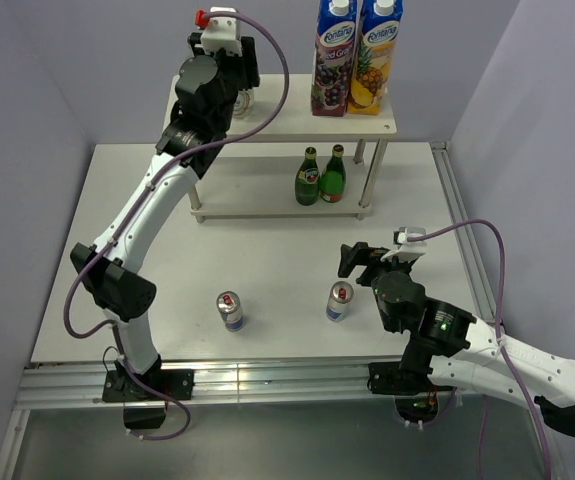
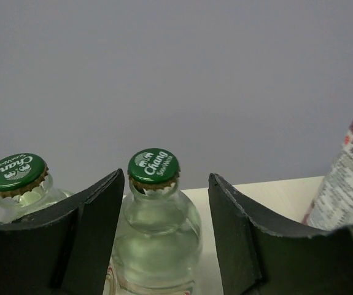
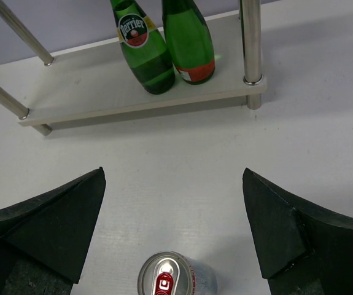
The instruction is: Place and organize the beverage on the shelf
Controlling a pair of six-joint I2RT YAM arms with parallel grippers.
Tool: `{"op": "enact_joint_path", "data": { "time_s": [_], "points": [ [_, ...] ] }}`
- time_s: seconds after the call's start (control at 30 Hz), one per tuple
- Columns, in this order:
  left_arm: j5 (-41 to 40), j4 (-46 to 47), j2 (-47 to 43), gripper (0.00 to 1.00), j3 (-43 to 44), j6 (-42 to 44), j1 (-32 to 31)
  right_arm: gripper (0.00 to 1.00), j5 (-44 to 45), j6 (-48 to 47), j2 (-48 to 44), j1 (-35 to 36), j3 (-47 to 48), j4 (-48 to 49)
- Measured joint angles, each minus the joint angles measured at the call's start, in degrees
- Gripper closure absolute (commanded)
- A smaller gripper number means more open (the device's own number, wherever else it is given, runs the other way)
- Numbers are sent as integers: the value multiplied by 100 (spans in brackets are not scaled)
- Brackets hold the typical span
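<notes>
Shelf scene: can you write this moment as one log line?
left gripper: open astride clear bottle on shelf | right gripper: open near can

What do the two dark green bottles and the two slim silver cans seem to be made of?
The dark green pear-shaped bottles are probably glass: glossy, translucent, with sharp highlights. The slim silver cans are probably aluminium: a smooth metallic sheen and a pull-tab lid.

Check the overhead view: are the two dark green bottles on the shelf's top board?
No, both dark green bottles stand on the shelf's lower board, under the top one.
</notes>
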Motion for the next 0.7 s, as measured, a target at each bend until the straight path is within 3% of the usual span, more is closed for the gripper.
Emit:
{"op": "enact_joint_path", "data": {
  "time_s": [0.17,0.37,0.47,0.5,0.57,0.6,0.63,0.7],
  "points": [
    [-55,33,-341,24,-146,105,-240,1,0,0,0,0,0,0],
    [-391,98,-944,25,-599,223,-542,1,2,0,0,0,0,0],
    [-826,199,-1725,21,-1633,238,-890,1,2,2,0,0,0,-2],
    [-981,155,-2098,14,-2103,234,-1062,1,0,2,0,0,0,-2],
    [-1346,42,-2780,11,-2951,138,-1547,1,-2,0,-2,0,0,0],
    [-1543,-35,-3152,10,-3370,-13,-1810,1,-4,0,0,0,0,0],
    [-1753,-166,-3567,1,-3847,-232,-2162,1,-9,0,0,0,0,2],
    [-2090,-372,-4293,1,-4660,-776,-2752,0,-33,0,4,0,0,2]
  ]
}}
